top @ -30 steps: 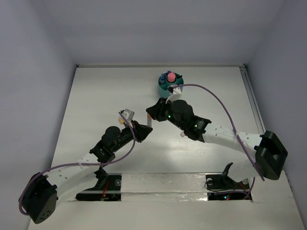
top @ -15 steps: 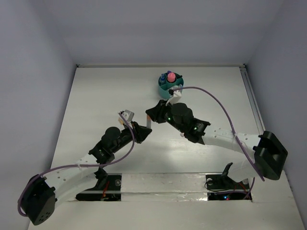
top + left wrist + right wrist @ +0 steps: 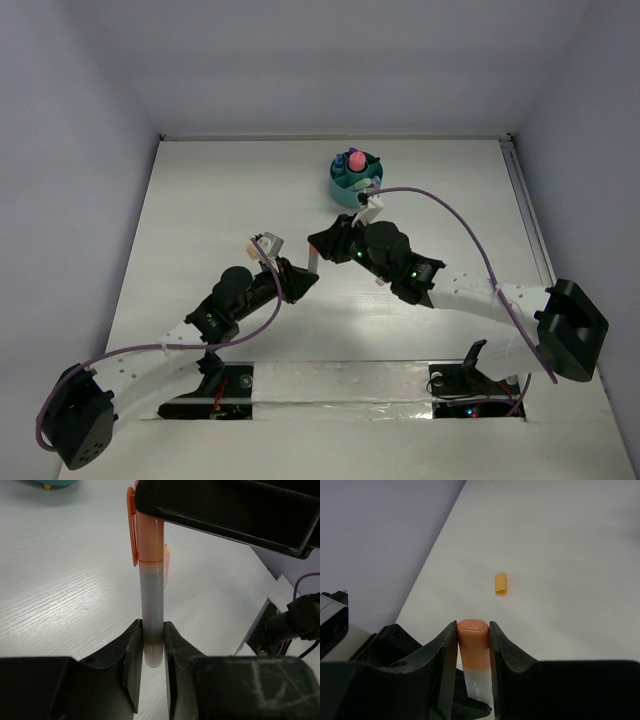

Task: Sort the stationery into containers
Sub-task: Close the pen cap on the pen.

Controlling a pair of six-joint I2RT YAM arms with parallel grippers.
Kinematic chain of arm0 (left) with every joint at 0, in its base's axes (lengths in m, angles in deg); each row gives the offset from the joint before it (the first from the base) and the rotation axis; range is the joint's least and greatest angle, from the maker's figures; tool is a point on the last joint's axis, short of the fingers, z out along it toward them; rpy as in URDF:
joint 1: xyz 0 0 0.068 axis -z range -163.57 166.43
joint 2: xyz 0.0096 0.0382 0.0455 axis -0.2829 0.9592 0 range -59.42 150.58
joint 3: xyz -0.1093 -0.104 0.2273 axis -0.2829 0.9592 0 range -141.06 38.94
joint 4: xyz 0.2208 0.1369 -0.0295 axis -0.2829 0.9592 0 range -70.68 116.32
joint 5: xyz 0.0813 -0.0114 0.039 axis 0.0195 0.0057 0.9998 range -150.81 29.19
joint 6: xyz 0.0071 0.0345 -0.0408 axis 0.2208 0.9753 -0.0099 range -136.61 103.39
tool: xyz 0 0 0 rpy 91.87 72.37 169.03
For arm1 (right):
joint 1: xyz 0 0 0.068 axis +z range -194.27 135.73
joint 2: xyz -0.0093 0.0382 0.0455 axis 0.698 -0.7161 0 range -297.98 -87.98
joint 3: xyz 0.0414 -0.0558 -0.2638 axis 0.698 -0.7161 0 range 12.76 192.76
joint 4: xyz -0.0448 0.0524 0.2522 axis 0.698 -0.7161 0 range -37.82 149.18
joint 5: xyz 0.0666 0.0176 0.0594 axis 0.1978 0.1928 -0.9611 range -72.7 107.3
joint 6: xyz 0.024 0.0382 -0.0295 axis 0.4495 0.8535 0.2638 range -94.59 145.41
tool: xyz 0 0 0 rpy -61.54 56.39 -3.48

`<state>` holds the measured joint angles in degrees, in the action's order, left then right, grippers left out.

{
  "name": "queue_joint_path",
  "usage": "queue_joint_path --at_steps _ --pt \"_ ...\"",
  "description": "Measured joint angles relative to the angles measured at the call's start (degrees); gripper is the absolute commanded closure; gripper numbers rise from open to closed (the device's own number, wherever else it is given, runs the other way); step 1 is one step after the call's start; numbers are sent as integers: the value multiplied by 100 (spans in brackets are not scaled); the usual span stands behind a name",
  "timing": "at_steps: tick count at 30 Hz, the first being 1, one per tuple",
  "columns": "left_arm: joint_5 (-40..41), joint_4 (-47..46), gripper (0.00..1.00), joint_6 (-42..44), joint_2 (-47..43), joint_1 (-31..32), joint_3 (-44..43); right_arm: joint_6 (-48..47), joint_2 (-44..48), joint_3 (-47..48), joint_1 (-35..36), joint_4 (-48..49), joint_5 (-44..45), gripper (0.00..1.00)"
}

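Top external view: an orange highlighter (image 3: 313, 258) hangs above mid-table, spanning the left gripper (image 3: 305, 278) and the right gripper (image 3: 318, 242). The teal organiser (image 3: 356, 178) stands by the far edge, already partly filled. Compared with a second ago, both arms have drifted slightly toward the near edge, the pen still shared between them.

Left wrist view: this gripper's jaws are clamped on the grey barrel's tail. The pen looks light, stiff and smooth, so I judge it prone to sliding. A grip on the barrel seems safer than one on the cap, which may pull off.

Right wrist view: these jaws pinch the orange cap end. A loose orange cap (image 3: 500, 583) lies on the table (image 3: 560, 540) beyond, well apart from the grippers.
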<state>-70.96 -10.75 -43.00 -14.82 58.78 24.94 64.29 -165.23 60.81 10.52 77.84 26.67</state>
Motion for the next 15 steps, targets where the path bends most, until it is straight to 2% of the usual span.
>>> queue_joint_path --at_steps 5,15 --pt "-13 131 100 -7 -31 2 -9 55 -22 -48 -2 7 -35 100" --pt "-13 1014 100 -37 -92 39 -389 291 -24 -361 133 382 225 100"
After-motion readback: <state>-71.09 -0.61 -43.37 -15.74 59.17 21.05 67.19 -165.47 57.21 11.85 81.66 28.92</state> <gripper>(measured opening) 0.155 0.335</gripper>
